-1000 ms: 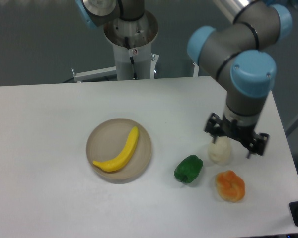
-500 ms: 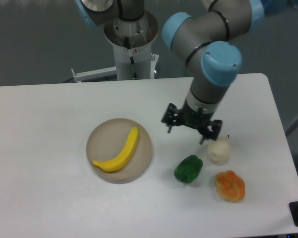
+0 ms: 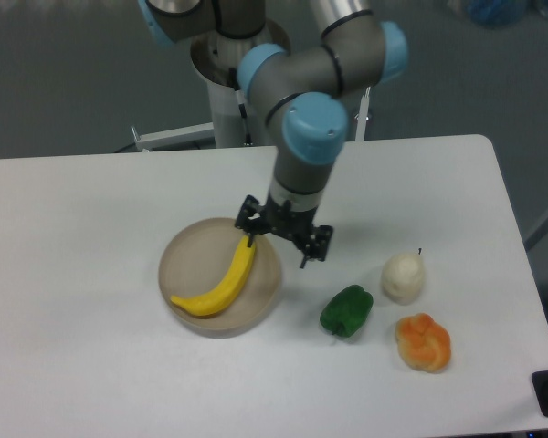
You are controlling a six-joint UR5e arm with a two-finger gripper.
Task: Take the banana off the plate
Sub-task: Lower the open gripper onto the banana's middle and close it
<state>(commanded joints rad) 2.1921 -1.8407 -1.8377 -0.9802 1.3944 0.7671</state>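
Banana (image 3: 220, 284) lies across the plate (image 3: 186, 258) on the white counter (image 3: 91, 210), its upper tip under my gripper (image 3: 283, 233). From here I see the jaws spread wide, probably holding nothing. To the right sit a green pepper (image 3: 346, 310), a pale pear (image 3: 403, 277) and a lumpy orange fruit (image 3: 424, 342).

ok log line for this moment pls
phase: approach | gripper: open, above plate right rim by banana top end | banana: on plate, not grasped
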